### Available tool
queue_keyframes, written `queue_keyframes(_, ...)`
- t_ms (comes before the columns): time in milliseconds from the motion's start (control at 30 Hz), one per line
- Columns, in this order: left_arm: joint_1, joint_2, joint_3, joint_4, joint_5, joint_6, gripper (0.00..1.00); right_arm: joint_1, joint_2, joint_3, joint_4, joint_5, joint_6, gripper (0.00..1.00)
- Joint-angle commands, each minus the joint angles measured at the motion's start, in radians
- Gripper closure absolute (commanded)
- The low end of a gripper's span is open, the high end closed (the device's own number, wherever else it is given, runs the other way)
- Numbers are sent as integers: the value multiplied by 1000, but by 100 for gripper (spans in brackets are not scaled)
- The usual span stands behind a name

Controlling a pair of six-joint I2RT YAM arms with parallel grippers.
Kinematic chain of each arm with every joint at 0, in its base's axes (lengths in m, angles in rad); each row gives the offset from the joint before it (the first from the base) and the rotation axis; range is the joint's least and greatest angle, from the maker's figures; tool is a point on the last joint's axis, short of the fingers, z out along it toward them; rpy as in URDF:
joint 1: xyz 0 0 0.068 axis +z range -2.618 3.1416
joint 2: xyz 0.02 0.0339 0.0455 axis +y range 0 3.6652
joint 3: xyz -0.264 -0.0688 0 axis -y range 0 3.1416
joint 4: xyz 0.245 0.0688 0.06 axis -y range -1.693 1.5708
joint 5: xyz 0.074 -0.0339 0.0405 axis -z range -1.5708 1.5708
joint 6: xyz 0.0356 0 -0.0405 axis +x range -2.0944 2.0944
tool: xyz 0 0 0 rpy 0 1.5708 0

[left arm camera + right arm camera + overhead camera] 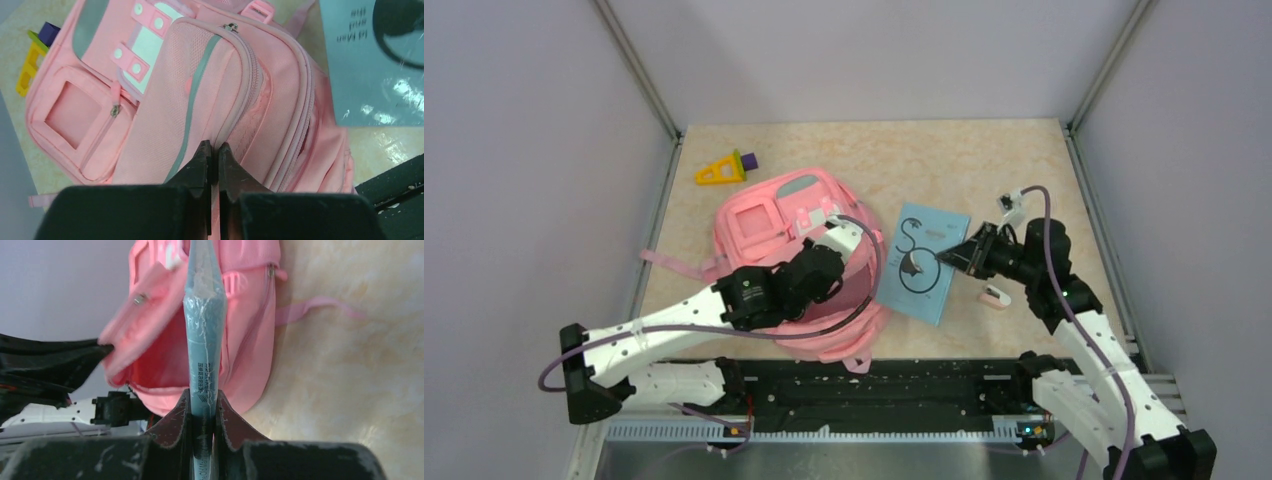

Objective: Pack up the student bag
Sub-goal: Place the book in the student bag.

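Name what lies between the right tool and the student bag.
The blue book, gripped by the right tool, lies there, beside the student bag; top view shows it.

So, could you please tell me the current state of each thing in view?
Soft pink fabric student bag: lying flat, main compartment unzipped, flap pinched.
Thin light-blue booklet: closed, outside the bag, gripped at its edge.
Left gripper: shut on the bag's flap.
Right gripper: shut on the booklet.
Yellow triangular toy: lying loose beside the bag.
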Motion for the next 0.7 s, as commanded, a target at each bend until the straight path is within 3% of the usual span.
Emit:
queue_keyframes(0, 8, -93, 52, 180, -43, 63, 100, 20, -22, -103, 273, -120, 277, 100)
queue_keyframes(233, 24, -123, 29, 231, 9, 90, 100, 113, -57, -208, 463, -22, 550, 100)
queue_keyframes(667, 46, -156, -24, 313, 61, 103, 100, 417, 67, -275, 582, 258, 736, 100)
